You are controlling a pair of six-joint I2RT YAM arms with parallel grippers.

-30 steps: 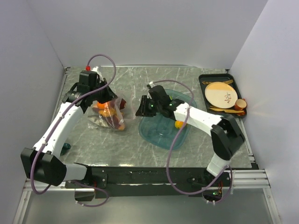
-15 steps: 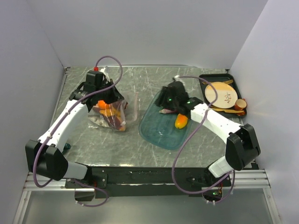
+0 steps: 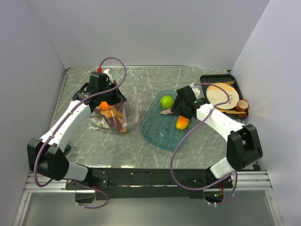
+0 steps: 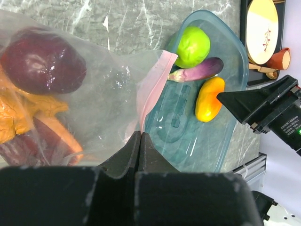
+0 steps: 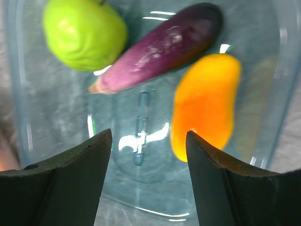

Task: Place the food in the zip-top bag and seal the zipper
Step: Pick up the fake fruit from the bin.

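3 in teal tray (image 3: pixel 155 134): lime (image 5: pixel 84 33), purple eggplant (image 5: pixel 160 47), mango (image 5: pixel 204 103); bag (image 4: pixel 113 94) w/ apple (image 4: pixel 42 61).

Two white arms work over a grey marbled worktop (image 3: pixel 141 80).
The left tool (image 3: pixel 105 98) sits on the clear crinkly plastic zip-top bag (image 3: pixel 117 123), which holds orange and dark red toy foods (image 3: pixel 109 113). Its pale pink zipper strip (image 3: pixel 138 106) faces the teal translucent tray (image 3: pixel 155 134). There the right tool (image 3: pixel 179 109) hovers beside a round green lime (image 3: pixel 166 101), a purple eggplant (image 3: pixel 167 112) and an orange-yellow piece (image 3: pixel 182 123).
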